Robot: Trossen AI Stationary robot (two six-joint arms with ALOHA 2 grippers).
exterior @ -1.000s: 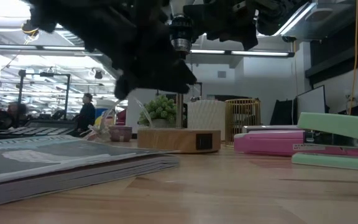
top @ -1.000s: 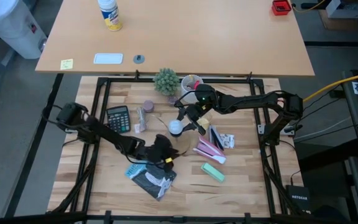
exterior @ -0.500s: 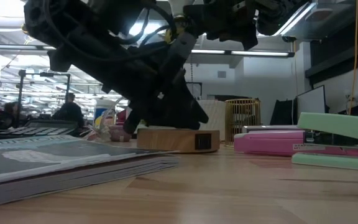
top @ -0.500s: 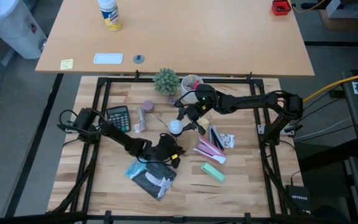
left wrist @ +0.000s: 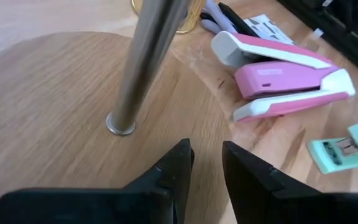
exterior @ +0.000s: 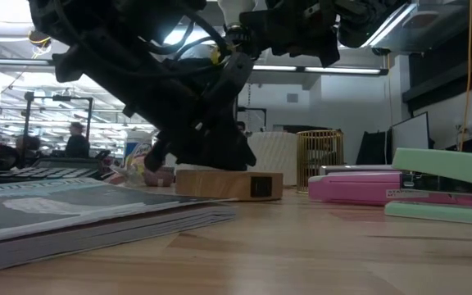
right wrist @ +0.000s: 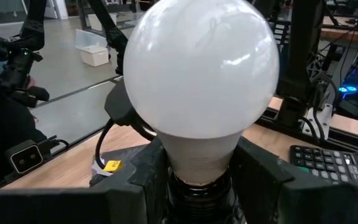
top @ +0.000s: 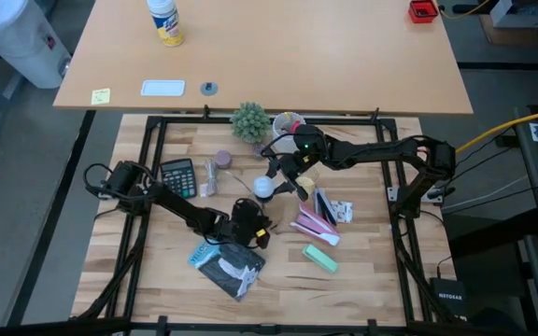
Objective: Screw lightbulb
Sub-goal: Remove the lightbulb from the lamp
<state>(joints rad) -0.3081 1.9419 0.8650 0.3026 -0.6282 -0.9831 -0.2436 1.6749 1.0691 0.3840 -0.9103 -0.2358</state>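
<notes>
We see a butcher-block table (top: 362, 280) framed by black rails, with a lamp base (exterior: 228, 183) — a flat wooden disc with a metal pole (left wrist: 149, 59) — near its middle. The bulb (top: 263, 188) sits atop the pole, above the base, held at its neck between the right gripper's (right wrist: 194, 171) clamped fingers. The left gripper (left wrist: 204, 165) hovers low over the base beside the pole, its fingers a narrow gap apart and holding nothing. Around the base lie a pink stapler (left wrist: 291, 74), a mint one (top: 320, 258), a calculator (top: 177, 176), a magazine (top: 227, 266) and a small plant (top: 249, 121). Behind the base stretches a bright workshop — ceiling lights, a gold wire basket (exterior: 319, 161), a person (exterior: 77, 141) far off.
</notes>
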